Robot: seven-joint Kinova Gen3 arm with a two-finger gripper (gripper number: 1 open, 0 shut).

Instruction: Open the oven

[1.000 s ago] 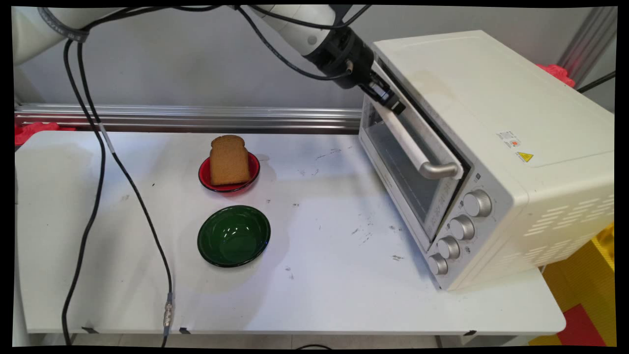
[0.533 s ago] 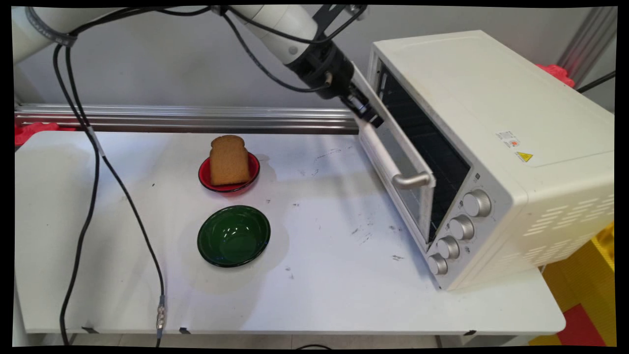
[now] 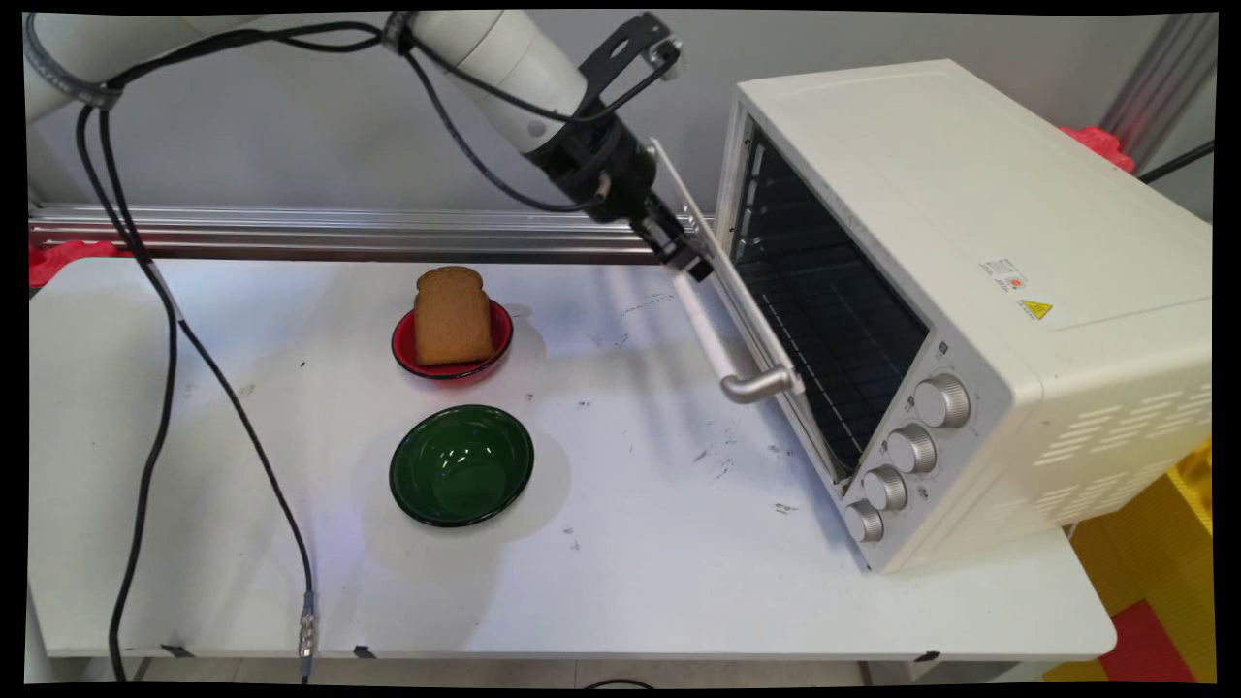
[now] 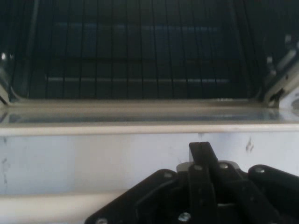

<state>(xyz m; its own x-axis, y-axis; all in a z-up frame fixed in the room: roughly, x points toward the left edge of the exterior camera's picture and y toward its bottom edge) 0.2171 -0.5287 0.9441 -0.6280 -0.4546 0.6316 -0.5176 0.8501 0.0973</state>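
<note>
My gripper point(image 3: 690, 264) is at the far end of the white handle point(image 3: 715, 341) of the toaster oven's door point(image 3: 751, 308), fingers shut and hooked behind the handle bar. The cream oven point(image 3: 970, 242) stands on the table's right side, its drop-down door about half open. In the hand view the shut gripper point(image 4: 201, 150) reaches into the gap between handle and door, the handle bar point(image 4: 46, 205) runs just below it, and the door's top edge point(image 4: 140, 128) crosses the picture. Beyond it lies the dark wire rack point(image 4: 140, 56) inside the oven.
A slice of brown bread point(image 3: 453, 315) stands in a red bowl point(image 3: 496, 351) mid-table. An empty green bowl point(image 3: 461, 465) sits just in front of it. Black cables point(image 3: 165, 407) hang down on the left. Four knobs point(image 3: 911, 448) line the oven's front.
The oven door has swung from barely ajar to about half open, and my gripper has moved left and down with its handle.
</note>
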